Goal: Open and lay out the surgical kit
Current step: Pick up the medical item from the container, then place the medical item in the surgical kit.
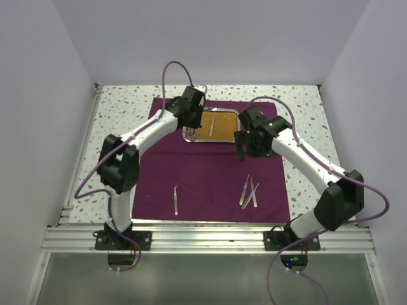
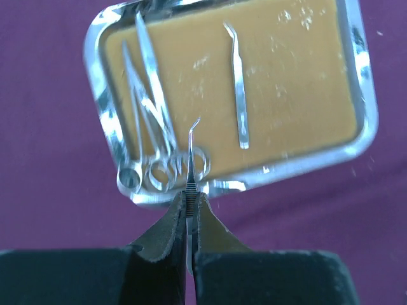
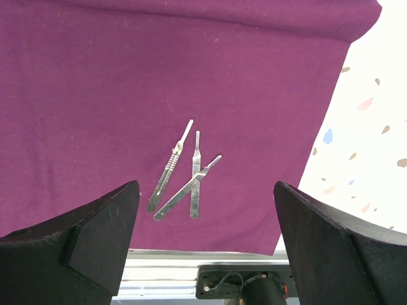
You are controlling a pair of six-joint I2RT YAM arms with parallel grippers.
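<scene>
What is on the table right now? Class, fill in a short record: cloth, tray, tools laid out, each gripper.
cloth: purple cloth spread flat on the table
tray: steel tray on the cloth, holding ring-handled tools and bent tweezers
laid out: three slim tools together, single tool apart, both on the cloth
left: left gripper shut on hooked tweezers by the tray's rim
right: right gripper open, holding nothing

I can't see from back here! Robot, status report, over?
Left gripper shut on bent-tip tweezers, at tray edge. Right gripper open, empty. Nothing in the way.
</scene>
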